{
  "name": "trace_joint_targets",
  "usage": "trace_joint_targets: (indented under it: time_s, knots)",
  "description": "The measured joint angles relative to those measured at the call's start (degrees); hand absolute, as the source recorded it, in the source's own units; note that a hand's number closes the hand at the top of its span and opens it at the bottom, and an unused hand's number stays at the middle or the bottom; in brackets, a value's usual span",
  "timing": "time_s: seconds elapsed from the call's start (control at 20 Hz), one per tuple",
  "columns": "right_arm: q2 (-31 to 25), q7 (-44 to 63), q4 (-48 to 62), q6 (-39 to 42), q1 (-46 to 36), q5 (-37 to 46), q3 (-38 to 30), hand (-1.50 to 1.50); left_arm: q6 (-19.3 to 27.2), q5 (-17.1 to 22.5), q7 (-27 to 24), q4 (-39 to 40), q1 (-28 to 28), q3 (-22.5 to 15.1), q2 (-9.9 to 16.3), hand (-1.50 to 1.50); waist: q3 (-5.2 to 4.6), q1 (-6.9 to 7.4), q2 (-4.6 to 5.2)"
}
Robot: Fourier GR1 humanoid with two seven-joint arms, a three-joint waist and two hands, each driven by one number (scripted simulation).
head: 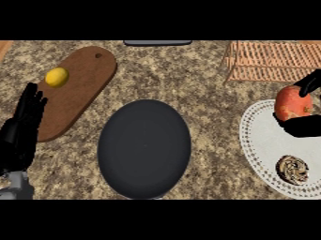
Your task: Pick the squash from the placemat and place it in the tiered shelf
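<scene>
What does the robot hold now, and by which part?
The right hand holds the orange-red squash, fingers curled over its top and thumb under it. The left hand holds nothing.

From my remote seat, notes on the rig's body only. Left hand [26, 117]: matte black all over, slender segmented fingers, palm and wrist housing the same black with no markings I can make out. Below it a short length of grey forearm [14, 187] shows, smooth and slightly glossy, with a paler highlight along one side and a rounded cuff where it meets the black wrist. Right hand [314, 105]: same matte black, fingers and a thicker thumb, surfaces plain. I see no cables, screws or labels on either; its forearm is not visible.
</scene>
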Motion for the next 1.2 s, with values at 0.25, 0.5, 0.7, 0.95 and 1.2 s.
trace_joint_targets:
  time_s: [0.25, 0.5, 0.7, 0.95, 1.2]
  knots:
    - [-5.23, 6.16, -3.62, 3.90, -4.31, -2.80, -5.32, 1.50, -0.35, -0.29, -0.18, 1.49, -2.04, -0.18, -0.55, 0.00, 0.04, 0.94, 0.33]
    - [-8.76, 5.51, 1.03, 1.28, -7.09, -3.55, -8.18, 1.50, -0.67, -0.86, 0.20, -0.02, -1.19, -0.74, -1.35, 0.00, 0.07, 1.56, 0.49]
    - [-11.24, 3.25, 8.08, -2.20, -9.97, -3.52, -9.44, 1.50, -0.71, -1.37, -0.75, 1.70, -2.01, -0.52, -1.85, 0.00, 0.11, 1.75, 0.59]
    - [-12.90, -2.33, 18.74, -9.05, -12.73, -2.82, -10.19, 1.50, -0.43, -2.25, -0.68, 0.59, -1.24, -1.22, -2.77, 0.00, 0.12, 2.01, 0.65]
    - [-14.34, -10.02, 31.66, -16.94, -16.07, -2.04, -10.63, 1.50, -0.67, -2.26, -0.20, 1.41, -2.75, -0.90, -2.89, 0.00, 0.12, 2.20, 0.74]
